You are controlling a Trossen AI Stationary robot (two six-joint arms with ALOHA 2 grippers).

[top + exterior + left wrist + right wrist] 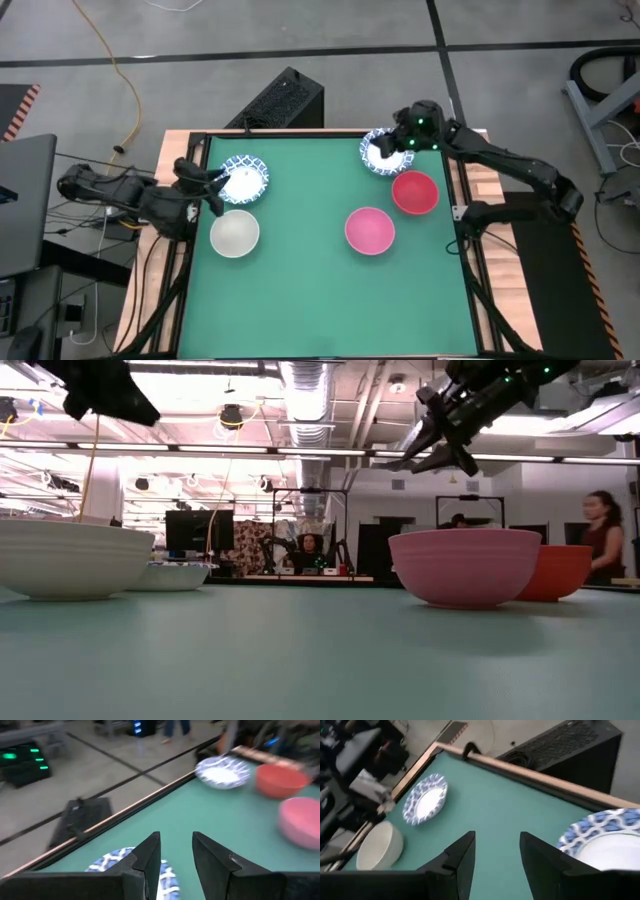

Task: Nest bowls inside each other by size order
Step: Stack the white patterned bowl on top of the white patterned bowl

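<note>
Five bowls show on the green table. A blue-patterned bowl (243,178) stands at the far left, with a plain off-white bowl (234,233) nearer to it. A pink bowl (369,229) and a red bowl (414,192) stand at the right. A second blue-patterned bowl (383,154) stands at the far right. My left gripper (214,187) is open above the left edge of the left blue bowl (125,867). My right gripper (432,448) is open, raised well above the table over the right blue bowl (607,840).
A raised wooden rim (330,133) runs along the table's far edge, with a black box (280,100) on the floor beyond it. Bare green table (320,300) lies toward the near edge. People (598,530) show in the room behind.
</note>
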